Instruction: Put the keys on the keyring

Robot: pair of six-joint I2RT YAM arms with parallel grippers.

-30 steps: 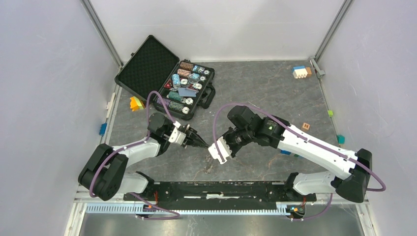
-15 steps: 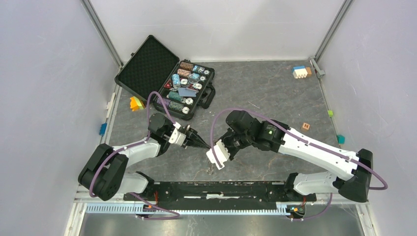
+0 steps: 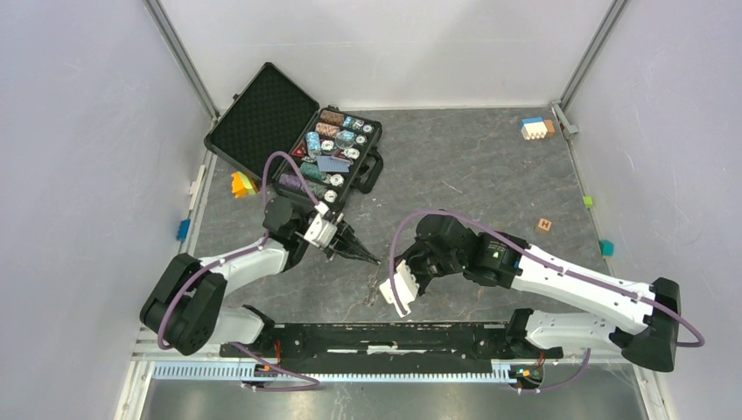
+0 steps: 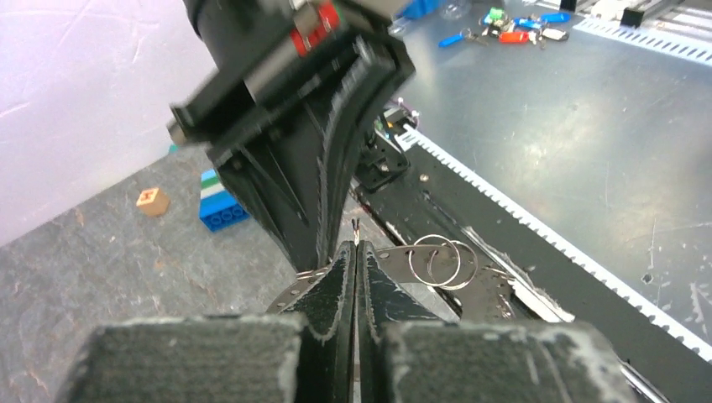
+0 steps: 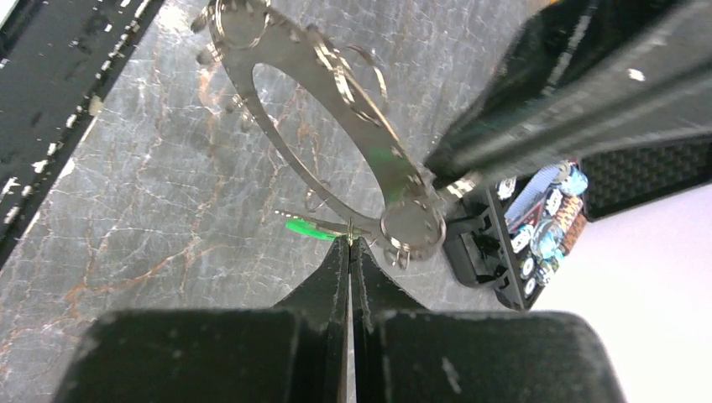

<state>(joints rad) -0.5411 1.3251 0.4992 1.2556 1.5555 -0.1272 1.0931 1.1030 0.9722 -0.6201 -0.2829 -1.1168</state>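
Top external view: the left end effector (image 3: 369,259), clenched, nips the keyring (image 5: 369,138) at its rim, holding it tilted off the worktop (image 3: 472,166). It looks thin, stiff and slick, so it is probably best gripped on the flat band. The right end effector (image 5: 350,242), clenched, seems to pinch the light green-headed key (image 5: 306,227).

Grey stone, silver metal, one green speck.
The keyring (image 5: 378,159) is shiny silver-grey, the key (image 5: 306,228) bright green, and the table (image 5: 168,185) grey marbled with rust veins.
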